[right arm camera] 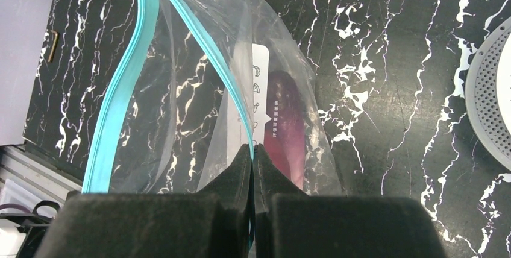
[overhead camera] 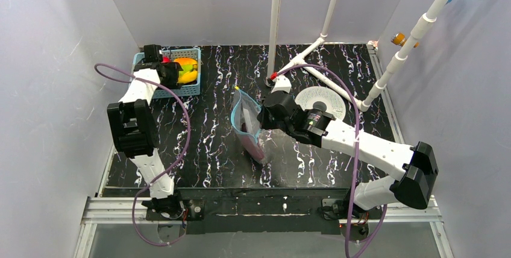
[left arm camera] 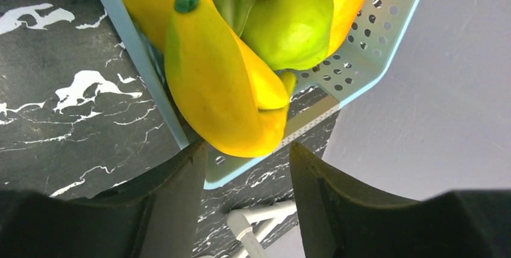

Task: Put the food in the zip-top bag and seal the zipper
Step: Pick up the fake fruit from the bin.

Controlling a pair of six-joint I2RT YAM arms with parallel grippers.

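The food (overhead camera: 187, 70) lies piled in a light-blue basket (overhead camera: 175, 92) at the far left. In the left wrist view a yellow banana (left arm camera: 217, 83) rests against a green fruit (left arm camera: 289, 29). My left gripper (left arm camera: 248, 149) hovers over the basket, open, with the banana's lower end just at the gap between its fingertips. In the middle of the table the zip-top bag (overhead camera: 248, 122) stands with its mouth open. My right gripper (right arm camera: 253, 149) is shut on one side of its teal zipper (right arm camera: 120, 89). A purple eggplant (right arm camera: 289, 125) lies inside the bag.
A white perforated disc (overhead camera: 322, 102) lies right of the bag. A white pipe frame (overhead camera: 319, 41) stands at the back and rises to the right. The basket wall (left arm camera: 373, 59) sits close to the left enclosure wall.
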